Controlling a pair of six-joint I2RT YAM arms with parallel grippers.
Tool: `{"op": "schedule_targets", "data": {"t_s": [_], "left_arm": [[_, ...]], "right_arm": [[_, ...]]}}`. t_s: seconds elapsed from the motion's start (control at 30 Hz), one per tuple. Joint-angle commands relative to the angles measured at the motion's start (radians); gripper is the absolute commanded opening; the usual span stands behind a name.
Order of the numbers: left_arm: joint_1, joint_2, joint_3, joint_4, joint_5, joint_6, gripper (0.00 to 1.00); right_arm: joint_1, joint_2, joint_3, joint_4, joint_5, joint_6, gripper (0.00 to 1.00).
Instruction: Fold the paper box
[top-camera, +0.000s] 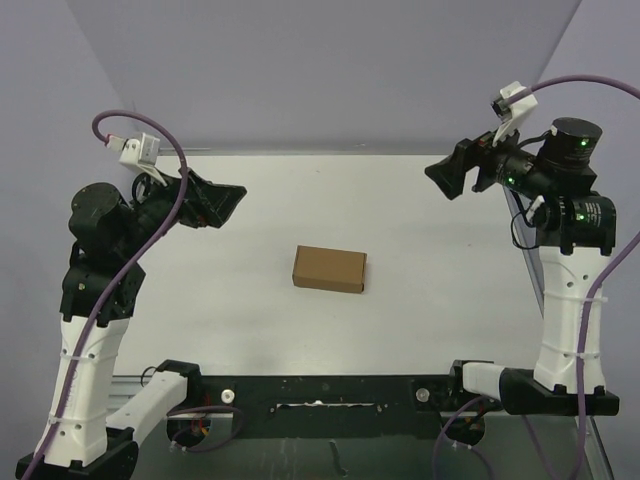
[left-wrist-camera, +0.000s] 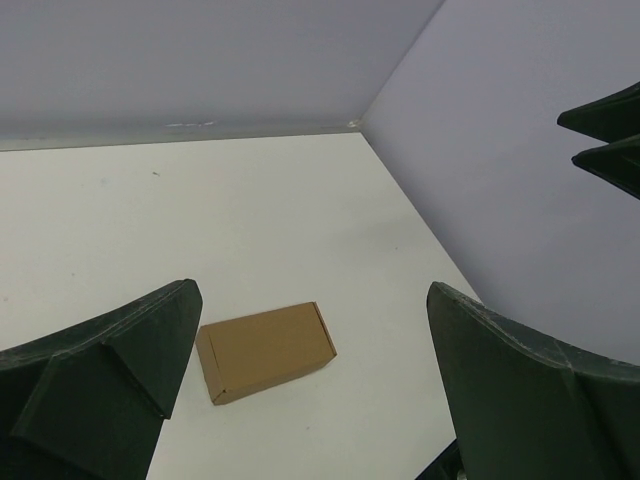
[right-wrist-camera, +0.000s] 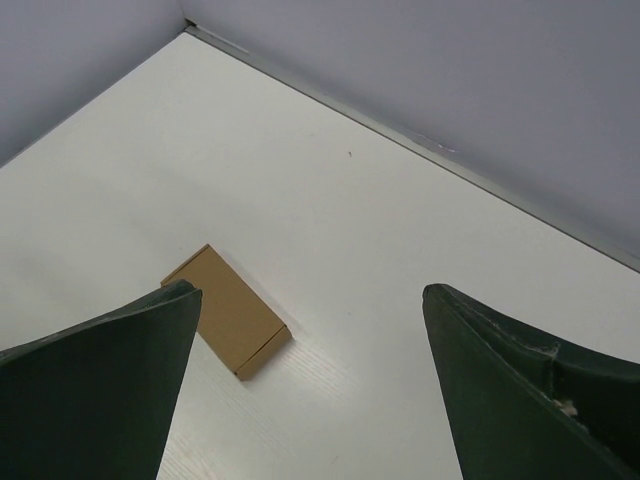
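Observation:
The paper box (top-camera: 330, 268) is a small closed brown cardboard box lying flat in the middle of the white table. It also shows in the left wrist view (left-wrist-camera: 265, 351) and in the right wrist view (right-wrist-camera: 228, 322). My left gripper (top-camera: 222, 205) is raised at the left, well apart from the box, open and empty (left-wrist-camera: 310, 385). My right gripper (top-camera: 450, 175) is raised at the far right, also well apart from the box, open and empty (right-wrist-camera: 310, 390).
The white table (top-camera: 420, 300) ends at a purple back wall and side walls. The black base rail (top-camera: 330, 392) with both arm mounts runs along the near edge.

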Motion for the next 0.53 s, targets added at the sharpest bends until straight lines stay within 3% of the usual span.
{"op": "schedule_targets", "data": {"t_s": [0.0,0.5], "left_arm": [[0.005,-0.019,-0.003,0.007,0.012,0.009,0.98],[0.004,-0.016,-0.011,0.0,0.015,0.016,0.98]], "right_arm": [[-0.018,-0.022,0.017,0.018,-0.04,0.009,0.98],[-0.047,-0.035,0.009,-0.001,-0.065,-0.034,0.98]]}}
